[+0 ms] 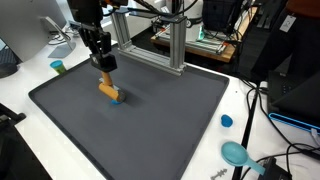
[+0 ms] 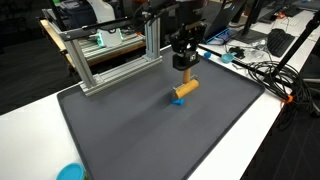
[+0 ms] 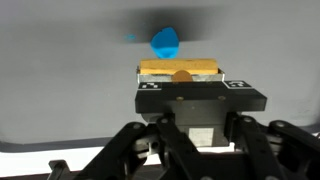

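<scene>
Left to right in an exterior view: teal cup (image 1: 58,67) on the white worktop (image 1: 25,92), then the gripper (image 1: 104,66) over the dark mat (image 1: 150,130), clamped on the upper end of a yellow roller (image 1: 106,89). The roller hangs tilted, a separate blue piece (image 1: 116,98) on the mat beneath it. Probably wood: light, stiff, not fragile, smooth. Best hold is across the handle, mid-length. Blue cap (image 1: 227,121) sits far right.

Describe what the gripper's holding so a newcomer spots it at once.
Find the big dark grey mat. Over it, the gripper is shut on the handle of a yellow roller, its barrel across the lower end. Nothing else there is yellow; the blue piece on the mat below is far smaller.
</scene>
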`<action>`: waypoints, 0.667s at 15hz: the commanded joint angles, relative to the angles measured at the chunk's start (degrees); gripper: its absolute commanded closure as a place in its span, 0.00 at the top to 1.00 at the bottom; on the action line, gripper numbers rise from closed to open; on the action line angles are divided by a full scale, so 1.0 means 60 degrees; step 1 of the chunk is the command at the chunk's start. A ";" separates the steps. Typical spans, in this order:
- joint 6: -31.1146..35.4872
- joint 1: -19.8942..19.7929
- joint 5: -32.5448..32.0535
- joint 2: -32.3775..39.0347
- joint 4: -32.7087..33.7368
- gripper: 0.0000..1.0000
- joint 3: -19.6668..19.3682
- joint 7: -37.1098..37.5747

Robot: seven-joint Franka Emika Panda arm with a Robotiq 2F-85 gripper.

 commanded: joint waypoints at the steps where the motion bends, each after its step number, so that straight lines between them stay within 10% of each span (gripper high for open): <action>1: 0.0432 0.0040 -0.0160 0.0106 -0.0203 0.22 -0.0056 -0.0007; 10: 0.0351 0.0100 -0.0791 0.0287 -0.0441 0.22 -0.0211 -0.0058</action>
